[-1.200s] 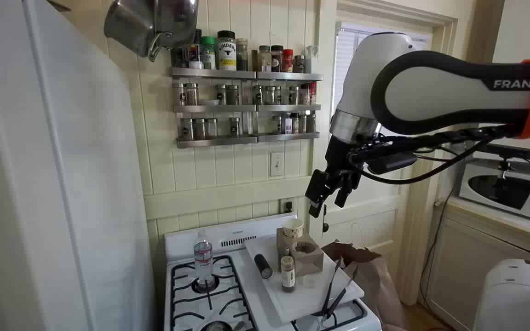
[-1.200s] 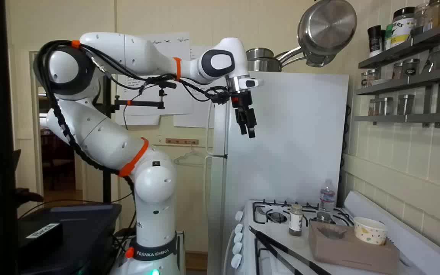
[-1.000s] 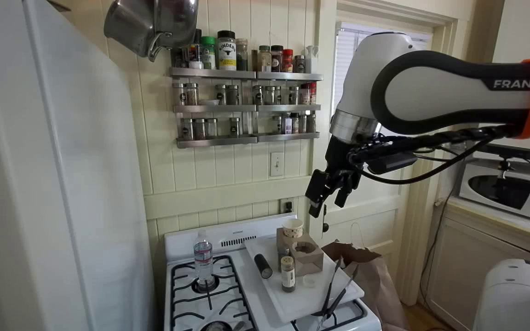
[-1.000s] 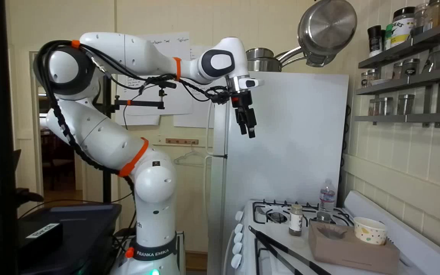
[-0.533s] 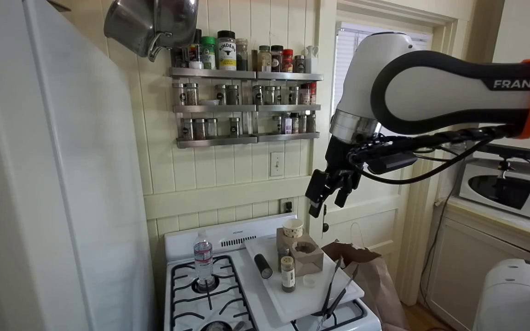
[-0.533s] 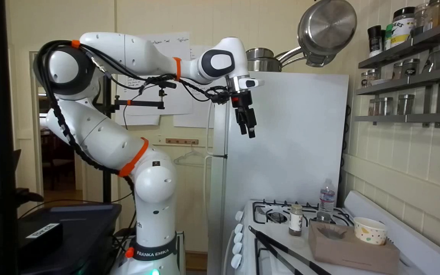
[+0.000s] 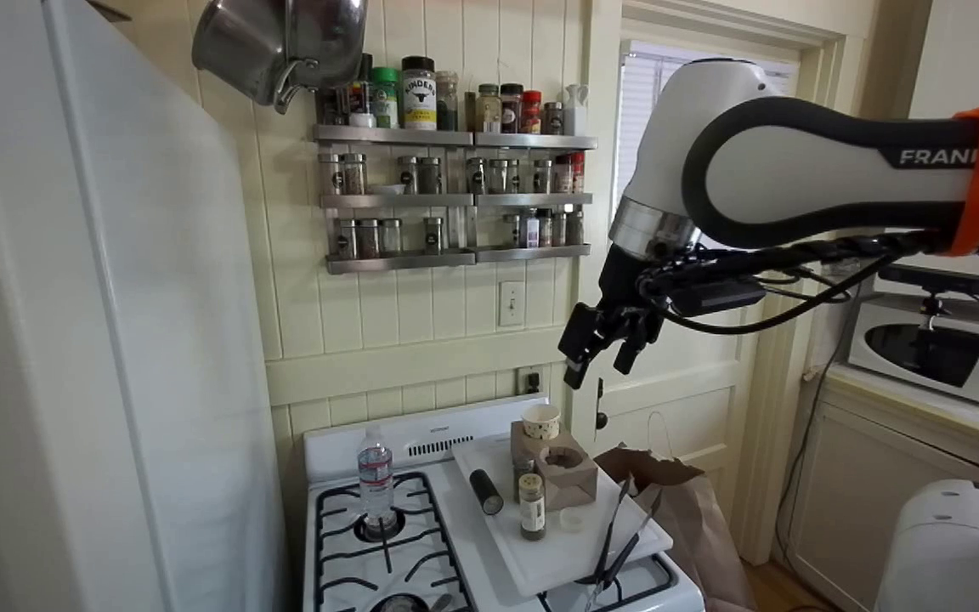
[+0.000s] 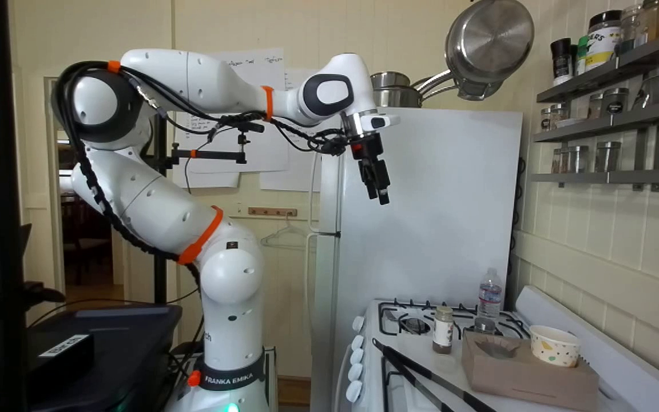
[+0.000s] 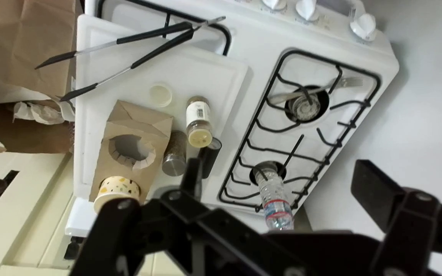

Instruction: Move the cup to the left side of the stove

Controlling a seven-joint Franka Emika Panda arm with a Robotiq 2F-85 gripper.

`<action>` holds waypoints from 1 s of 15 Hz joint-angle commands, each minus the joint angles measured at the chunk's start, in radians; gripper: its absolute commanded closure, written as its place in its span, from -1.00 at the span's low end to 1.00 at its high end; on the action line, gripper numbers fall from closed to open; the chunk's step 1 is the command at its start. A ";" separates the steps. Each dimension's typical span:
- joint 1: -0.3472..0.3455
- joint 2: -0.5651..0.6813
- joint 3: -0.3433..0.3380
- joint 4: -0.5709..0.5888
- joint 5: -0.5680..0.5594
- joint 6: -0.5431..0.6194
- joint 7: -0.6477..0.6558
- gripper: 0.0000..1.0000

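The cup (image 7: pixel 540 422) is a small cream paper cup with coloured specks. It stands upright in a brown cardboard holder (image 7: pixel 572 486) on the right part of the white stove (image 7: pixel 474 548). The cup also shows in an exterior view (image 8: pixel 555 346) and at the lower left of the wrist view (image 9: pixel 115 189), partly behind the gripper. My gripper (image 7: pixel 599 374) is open and empty, high above the stove and apart from the cup. It also shows in an exterior view (image 8: pixel 378 198), and in the wrist view its fingers (image 9: pixel 374 191) stand wide apart.
A white board (image 9: pixel 213 65) under the holder bears a spice jar (image 7: pixel 532 507), a dark cylinder (image 7: pixel 486 491) and tongs (image 9: pixel 155 50). A water bottle (image 7: pixel 376 480) stands on the left rear burner. A fork (image 9: pixel 313 92) lies on the left front grate. A fridge (image 8: pixel 427 217) borders the stove's left.
The gripper has shifted slightly up and towards the back wall, with a small tilt. It stays open. The cup and the other things have not moved.
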 commanded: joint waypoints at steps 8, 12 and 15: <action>-0.158 0.267 -0.134 0.005 0.008 0.288 0.025 -1.00; -0.179 0.293 -0.153 -0.013 0.004 0.364 0.049 -1.00; -0.182 0.325 -0.158 -0.005 0.003 0.377 0.045 -1.00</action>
